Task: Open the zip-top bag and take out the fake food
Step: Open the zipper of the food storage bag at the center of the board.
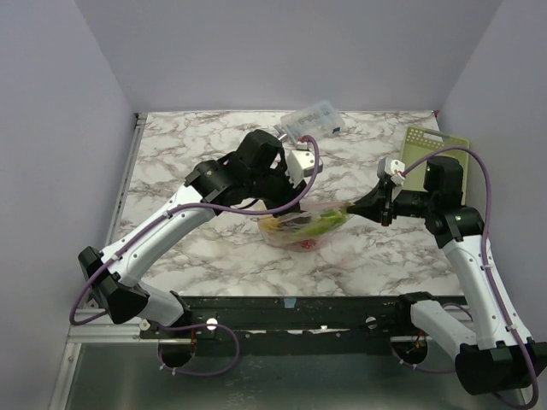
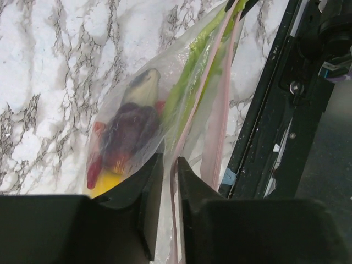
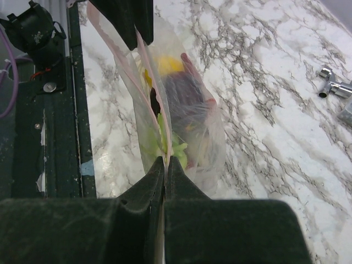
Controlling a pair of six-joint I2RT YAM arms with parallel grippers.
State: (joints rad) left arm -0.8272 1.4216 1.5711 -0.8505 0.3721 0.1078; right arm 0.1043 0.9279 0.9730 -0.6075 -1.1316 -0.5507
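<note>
The zip-top bag [image 1: 308,227] hangs lifted over the marble table's middle, stretched between both grippers by its pink zipper edge. My left gripper [image 1: 285,205] is slightly open, closing on the strip at the bag's left end; in the left wrist view its jaws [image 2: 170,168] stand a little apart with the pink strip [image 2: 212,104] between them. My right gripper [image 1: 357,206] is shut on the right end, jaws [image 3: 166,163] pressed on the edge. The fake food is inside the bag: a dark purple piece [image 2: 129,129], a yellow lemon [image 2: 107,182], red pieces and a green stalk [image 3: 165,144].
A small clear plastic box [image 1: 313,120] lies at the back centre. A pale green board [image 1: 432,147] lies at the back right. A metal fitting [image 3: 333,87] lies on the marble. The black rail [image 1: 291,312] runs along the table's near edge.
</note>
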